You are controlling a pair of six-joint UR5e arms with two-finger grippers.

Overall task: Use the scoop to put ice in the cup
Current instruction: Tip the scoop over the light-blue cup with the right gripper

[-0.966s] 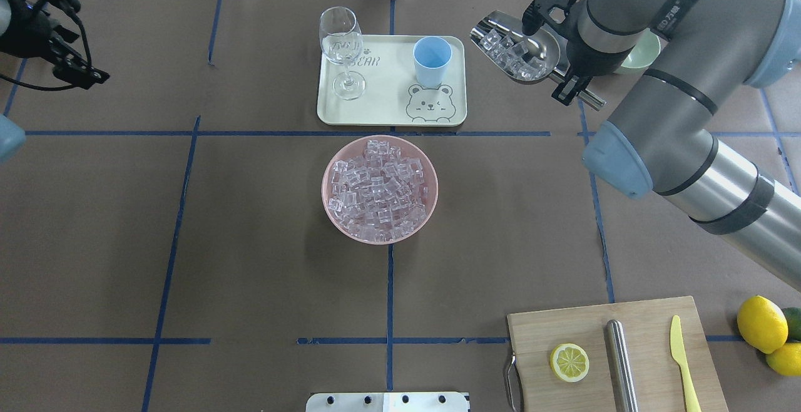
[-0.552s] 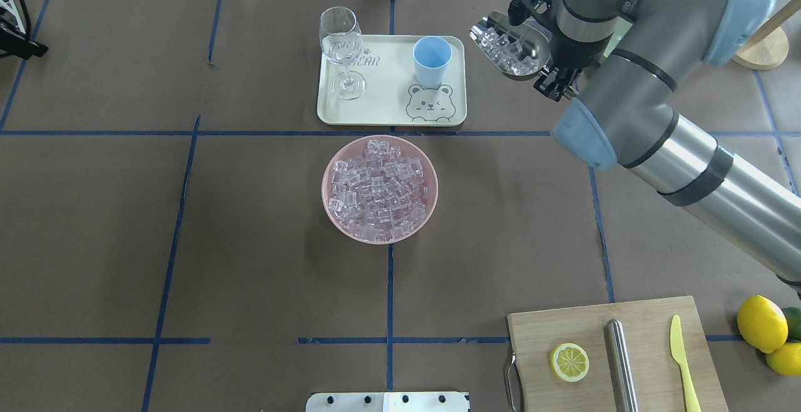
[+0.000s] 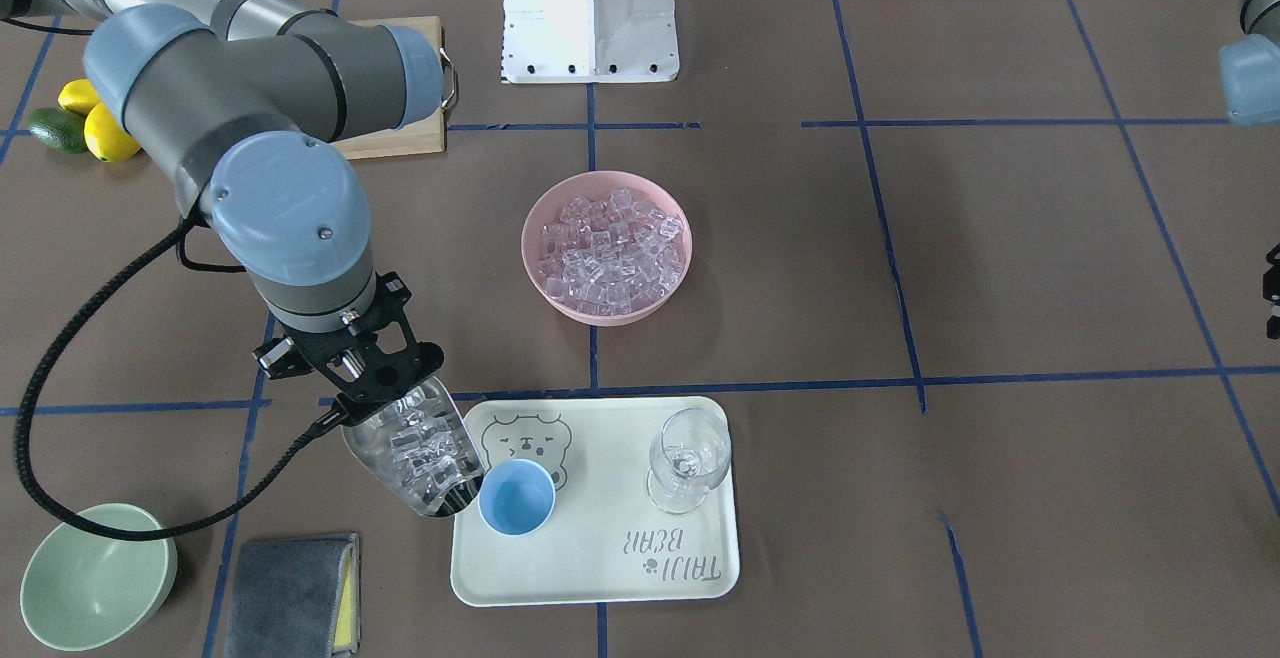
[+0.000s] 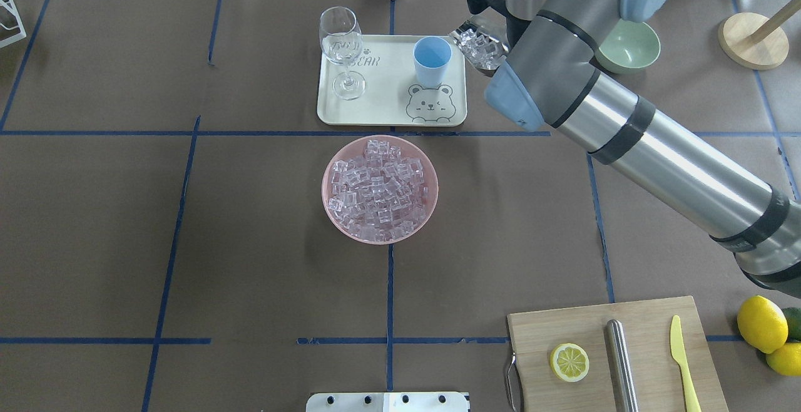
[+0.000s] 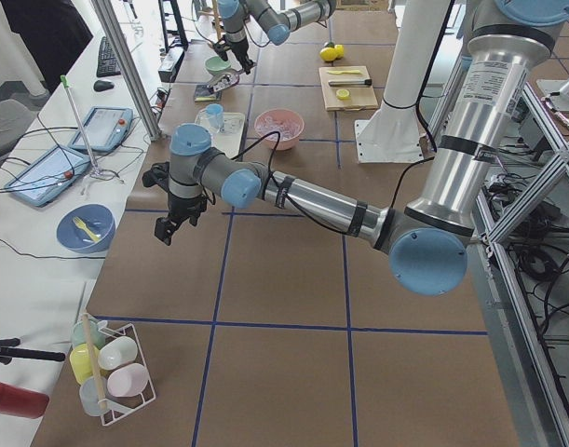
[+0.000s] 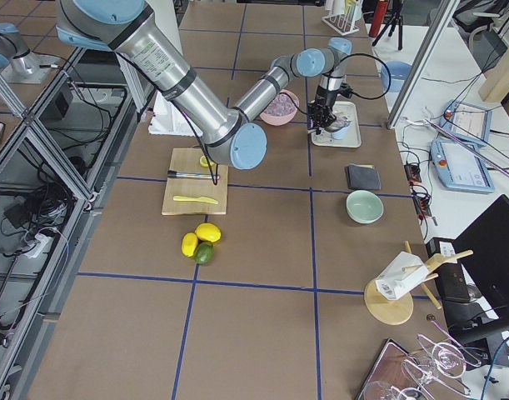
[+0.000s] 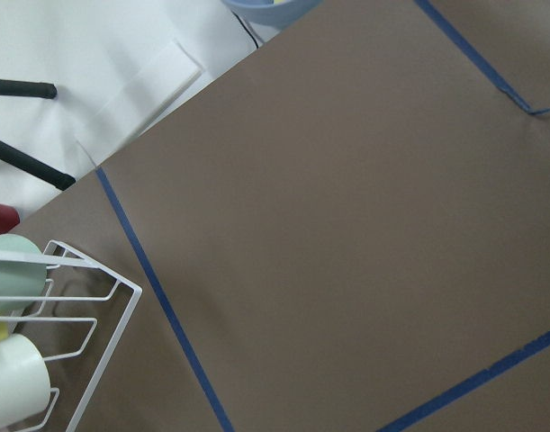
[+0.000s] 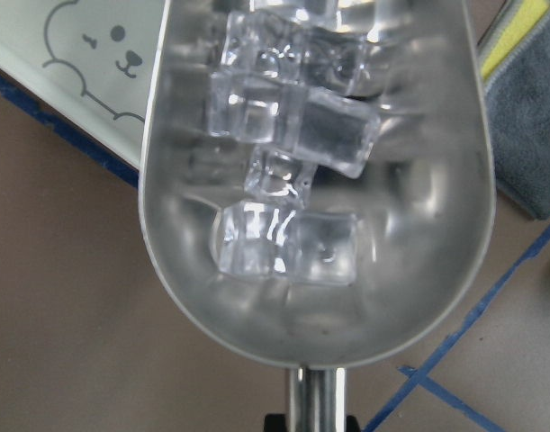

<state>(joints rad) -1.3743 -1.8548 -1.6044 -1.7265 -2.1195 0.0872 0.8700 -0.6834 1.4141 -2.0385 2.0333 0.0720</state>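
My right gripper [image 3: 368,378] is shut on the rod handle of the silver scoop [image 3: 415,458], which holds several clear ice cubes [image 8: 293,135]. The scoop [image 4: 479,46] hangs just beside the light-blue cup [image 4: 432,58], its front end at the tray's edge close to the cup's rim [image 3: 516,498]. In the overhead view my arm hides the gripper. A pink bowl [image 4: 331,211] in the table's middle is full of ice [image 4: 378,190]. My left gripper [image 5: 172,219] hangs above bare table far to the left; it is open.
The cup stands on a cream bear tray [image 4: 388,105] with a clear wine glass [image 4: 341,42]. A pale green bowl [image 3: 95,578] and a grey cloth [image 3: 290,583] lie beyond the scoop. A cutting board [image 4: 538,330] with lemon slice, steel cylinder and knife, and lemons [image 4: 760,324], are near the robot's right.
My right arm has carried the loaded scoop leftward, from just right of the tray to right beside the cup. My left arm has drawn out of the overhead view.
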